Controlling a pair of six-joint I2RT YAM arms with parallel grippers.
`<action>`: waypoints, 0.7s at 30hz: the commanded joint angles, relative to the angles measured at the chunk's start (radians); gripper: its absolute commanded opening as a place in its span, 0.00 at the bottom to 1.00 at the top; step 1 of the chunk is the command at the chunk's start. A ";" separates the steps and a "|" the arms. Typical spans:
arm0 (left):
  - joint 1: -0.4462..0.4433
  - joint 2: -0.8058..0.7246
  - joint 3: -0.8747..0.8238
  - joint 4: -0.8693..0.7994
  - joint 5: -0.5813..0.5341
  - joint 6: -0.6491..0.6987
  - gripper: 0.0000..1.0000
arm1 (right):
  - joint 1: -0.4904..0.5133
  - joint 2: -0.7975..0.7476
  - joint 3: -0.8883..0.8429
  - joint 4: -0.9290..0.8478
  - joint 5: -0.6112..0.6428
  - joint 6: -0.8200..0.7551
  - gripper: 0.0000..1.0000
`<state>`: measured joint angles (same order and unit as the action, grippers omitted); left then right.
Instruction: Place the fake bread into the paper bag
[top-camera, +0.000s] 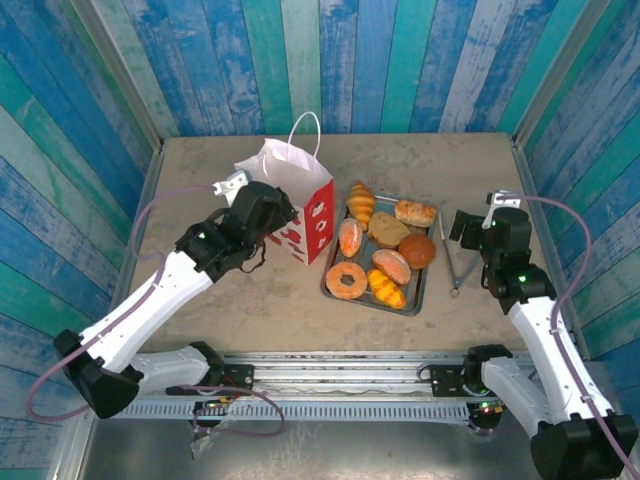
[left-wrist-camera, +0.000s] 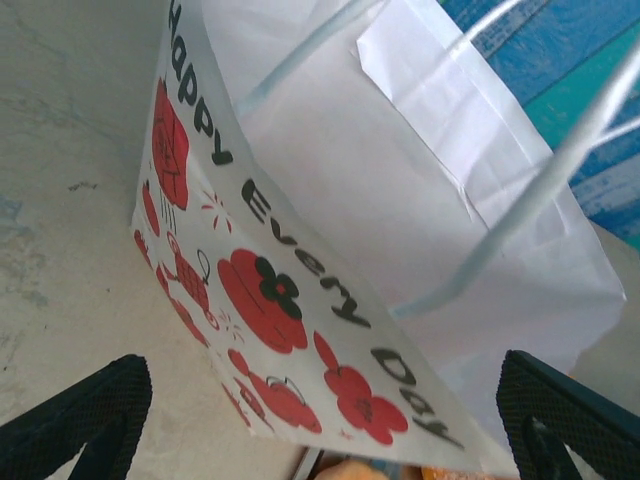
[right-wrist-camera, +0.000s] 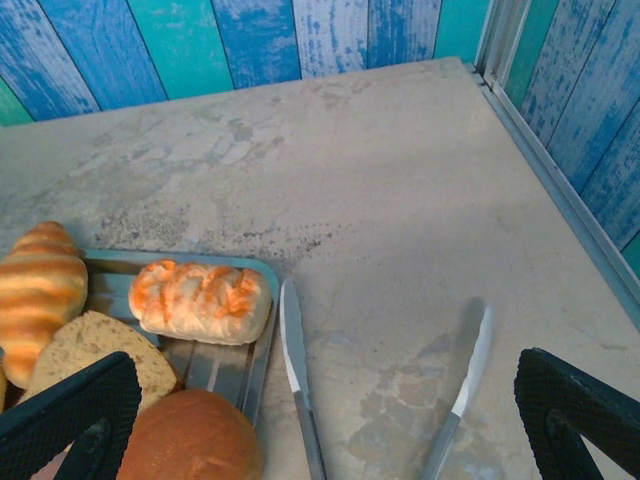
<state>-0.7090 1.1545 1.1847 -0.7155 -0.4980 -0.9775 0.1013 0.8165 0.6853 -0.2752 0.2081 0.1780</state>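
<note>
The paper bag (top-camera: 300, 205) is being shown standing upright on the table (top-camera: 270, 310), left of the middle and nearer the far edge, with its mouth open and a white cord handle rising above it. The left gripper (top-camera: 268, 215) is being held against the bag's near left side, and its jaws are being held wide. In the left wrist view the printed face with "Happy Every Day" is lying between the two dark fingers (left-wrist-camera: 85, 420); whether either is touching the paper cannot be told.

Just right of the bag's red side panel a grey metal tray (top-camera: 418, 298) is lying, and all the fake bread (top-camera: 390, 262) is being carried on it. A croissant (top-camera: 361, 203) is sitting at the tray's far left corner, a striped loaf (right-wrist-camera: 200, 300) at its far right corner, a ring donut (top-camera: 346, 280) at its near left corner and a yellow twisted roll (top-camera: 386, 289) beside the donut.

Metal tongs (right-wrist-camera: 295, 370) are lying on the table just beside the tray's right edge, between the tray and the right gripper (top-camera: 463, 228). That gripper is being held above the tongs with its jaws spread wide and nothing between them.
</note>
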 joint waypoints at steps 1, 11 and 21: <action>-0.004 0.057 0.039 0.058 -0.076 -0.030 0.92 | -0.003 -0.004 -0.017 0.022 0.030 -0.037 1.00; -0.004 0.170 0.085 0.076 -0.082 -0.059 0.79 | -0.003 -0.002 -0.045 0.049 0.052 -0.057 1.00; -0.002 0.218 0.118 0.065 -0.146 0.002 0.66 | -0.003 0.009 -0.036 0.054 0.045 -0.063 1.00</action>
<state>-0.7090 1.3384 1.2713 -0.6525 -0.6014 -1.0042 0.1013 0.8265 0.6502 -0.2367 0.2474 0.1196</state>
